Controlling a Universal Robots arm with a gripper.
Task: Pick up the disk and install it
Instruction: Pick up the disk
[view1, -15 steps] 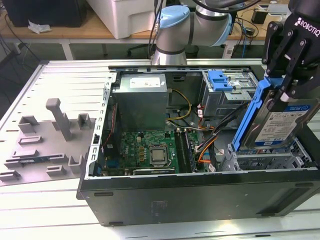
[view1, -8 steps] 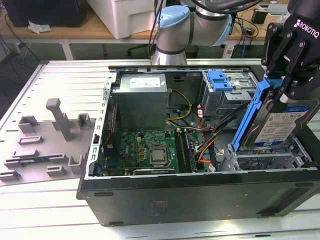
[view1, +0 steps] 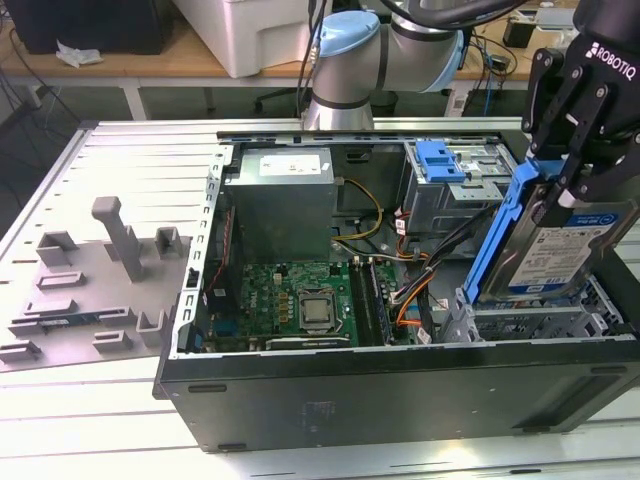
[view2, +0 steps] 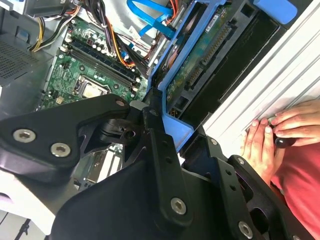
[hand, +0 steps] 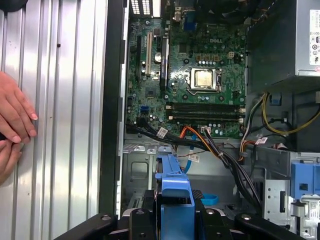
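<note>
Disk (view1: 560, 255) hangs steeply tilted, clamped at its upper end by the tool (view1: 578, 188). Drive bay (view1: 520, 325) lies directly beneath its lower end.

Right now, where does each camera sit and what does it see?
Exterior view: off the arm, looking down into the open computer case; shows the arm and the gripper clamping the disk.
First wrist view: on the wrist, looking past the gripper at the motherboard.
Second wrist view: on the wrist, close against the disk's blue carrier.
Both wrist views share the motherboard and a person's hand.
</note>
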